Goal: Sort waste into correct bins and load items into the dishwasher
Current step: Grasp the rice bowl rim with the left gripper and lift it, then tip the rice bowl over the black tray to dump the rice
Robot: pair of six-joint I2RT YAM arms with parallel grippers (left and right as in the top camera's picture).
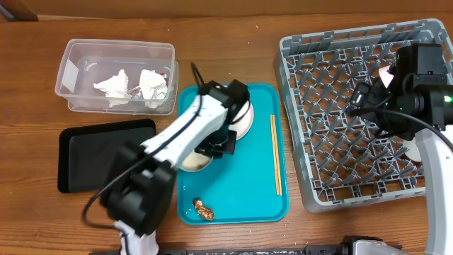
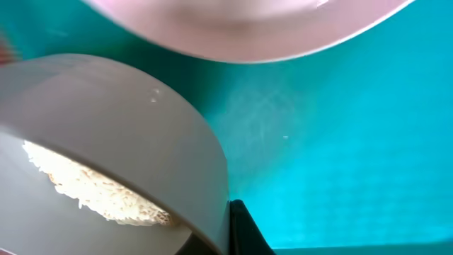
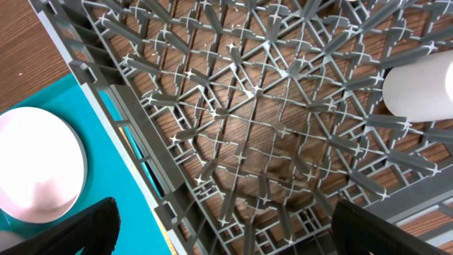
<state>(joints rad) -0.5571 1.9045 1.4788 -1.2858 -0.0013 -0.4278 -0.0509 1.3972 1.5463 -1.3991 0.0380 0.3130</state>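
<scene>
A grey-white bowl (image 1: 192,163) holding loose white rice (image 2: 92,188) is being lifted off the teal tray (image 1: 262,198). My left gripper (image 1: 212,150) is shut on the bowl's rim (image 2: 212,177), one finger inside and one outside (image 2: 223,237). A pale pink plate (image 1: 244,126) lies just behind it and also shows in the left wrist view (image 2: 248,28). Two chopsticks (image 1: 275,152) and a brown food scrap (image 1: 205,208) lie on the tray. My right gripper (image 1: 364,99) hangs open and empty (image 3: 226,234) over the grey dish rack (image 1: 340,120). A white cup (image 3: 425,88) lies in the rack.
The clear tub (image 1: 117,53) at the back left holds crumpled white tissues (image 1: 113,86) and a bit of red wrapper (image 1: 165,74). The flat black tray (image 1: 92,152) lies left of the teal tray. The rack's wall (image 3: 141,142) stands between the teal tray and my right gripper.
</scene>
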